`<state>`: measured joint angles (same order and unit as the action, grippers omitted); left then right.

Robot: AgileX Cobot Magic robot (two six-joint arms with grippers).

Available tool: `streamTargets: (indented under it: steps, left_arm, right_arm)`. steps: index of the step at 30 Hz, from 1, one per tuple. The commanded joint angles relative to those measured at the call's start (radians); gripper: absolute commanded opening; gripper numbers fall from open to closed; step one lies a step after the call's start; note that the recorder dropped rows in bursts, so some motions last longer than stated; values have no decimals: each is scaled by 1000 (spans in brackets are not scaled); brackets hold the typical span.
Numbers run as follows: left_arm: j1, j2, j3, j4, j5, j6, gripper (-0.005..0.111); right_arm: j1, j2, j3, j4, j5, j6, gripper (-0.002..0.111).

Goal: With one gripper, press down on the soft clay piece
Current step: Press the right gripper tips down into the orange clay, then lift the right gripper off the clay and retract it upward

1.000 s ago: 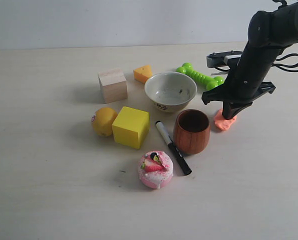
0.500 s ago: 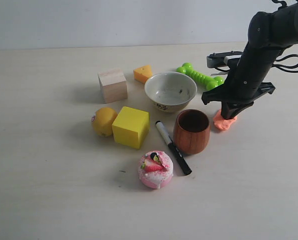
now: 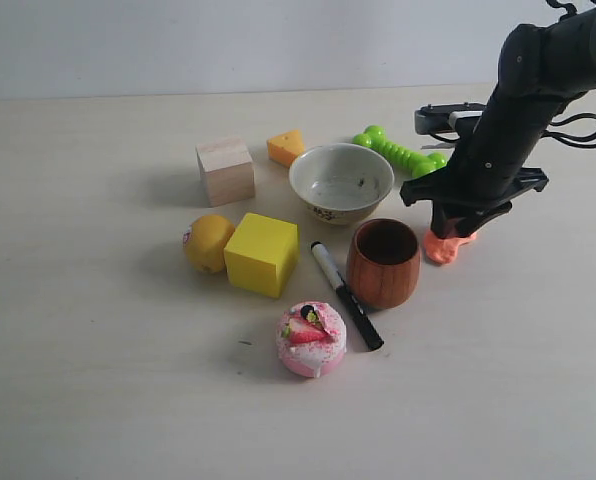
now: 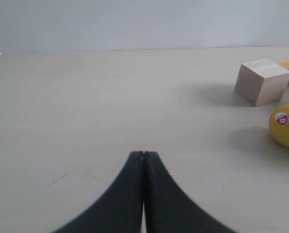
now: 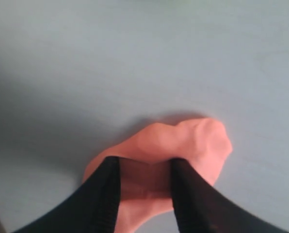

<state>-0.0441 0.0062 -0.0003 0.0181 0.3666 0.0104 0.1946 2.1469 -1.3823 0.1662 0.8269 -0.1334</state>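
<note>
Soft clay piece: the salmon-orange soft clay piece [image 3: 443, 245] lies on the pale desk [image 3: 98, 380], at 3 o'clock from the brown cup [image 3: 384, 262] in the exterior view, just beside the cup but apart from it.
Clay up close: in the right wrist view the soft clay piece [image 5: 193, 141] is lumpy, with a raised rim beyond the fingertips.
Right end effector: the right end effector [image 3: 456, 225] stands over the clay, pointing down. Its two dark fingers [image 5: 110, 189] are a little apart, both tips are set on the clay, and clay shows in the gap [image 5: 145, 167]. It presses on the lump and is not clamped on it.
Left end effector: the left end effector [image 4: 143, 155] has its fingers closed tip to tip and holds nothing. Bare desk lies ahead of it.
Around the clay: a green bone toy [image 3: 400, 152] lies at 11 o'clock from the clay. A ceramic bowl [image 3: 341, 182] sits at 11 o'clock from the cup.
Near the cup: a black-and-white marker [image 3: 345, 295] lies at 8 o'clock, against the cup's base. The pink strawberry cake [image 3: 311, 339] is at 7 o'clock.
Other things: yellow cube [image 3: 262, 254], wooden cube [image 3: 225, 170] and orange cheese wedge [image 3: 286, 147].
Writing: the yellow fruit [image 3: 208, 243] carries a round red-and-white sticker [image 4: 281, 118], its print too small to read. The bowl's outer pattern is also unreadable.
</note>
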Motion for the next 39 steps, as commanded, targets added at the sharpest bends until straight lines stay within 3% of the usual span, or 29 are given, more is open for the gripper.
streamTargets:
  steps: [1, 15, 21, 30, 33, 35, 39]
  left_arm:
    - [-4, -6, 0, -2, -7, -5, 0]
    - [-4, -6, 0, -2, -7, -5, 0]
    - [-4, -6, 0, -2, -7, -5, 0]
    - [-4, -6, 0, -2, -7, -5, 0]
    - [-4, -6, 0, -2, -7, -5, 0]
    - [-4, -6, 0, -2, -7, -5, 0]
    - [-4, -6, 0, -2, -7, -5, 0]
  right_arm:
    - [1, -10, -16, 40, -42, 2, 39]
    - [3, -30, -21, 34, -36, 2, 22]
    - [3, -30, -21, 33, -15, -23, 0]
    - [3, -182, -17, 54, -68, -67, 0]
    - [3, -309, 36, 148, -165, -100, 0]
    - [3, -469, 164, 335, -318, -224, 0]
    - [3, -686, 337, 532, -399, -401, 0]
